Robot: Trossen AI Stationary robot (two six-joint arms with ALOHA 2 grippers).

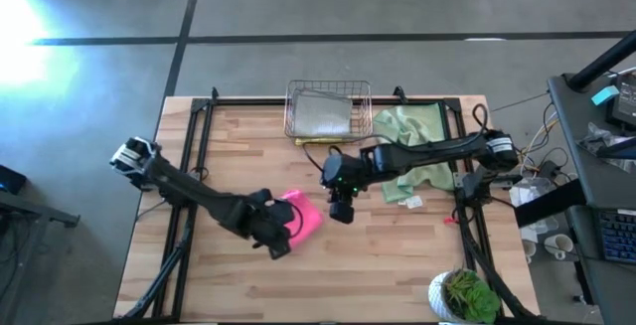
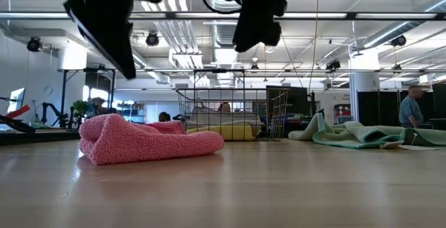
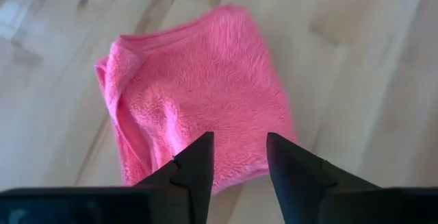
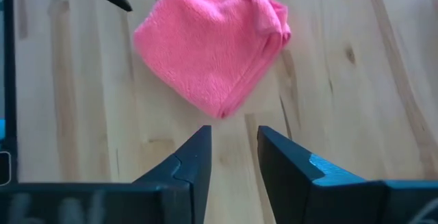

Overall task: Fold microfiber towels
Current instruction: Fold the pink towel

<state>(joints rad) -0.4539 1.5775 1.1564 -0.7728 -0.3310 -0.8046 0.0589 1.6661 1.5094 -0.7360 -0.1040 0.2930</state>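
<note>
Butcher-block table [image 1: 397, 265], bare wood across the near half and along the left edge, open room for both arms. Left gripper [image 3: 238, 157] raised just over the near edge of the folded hot pink towel [image 3: 198, 101], fingers parted, gripping nothing. Right gripper [image 4: 234, 148] just beside that towel's corner, lifted off the wood, fingers likewise apart and empty. Pink towel flat mid-table. Farther out, metal wire basket [image 1: 329, 109] at the far edge with folded towels inside; pale green towels [image 1: 412, 151] heaped to its right under the right arm.
</note>
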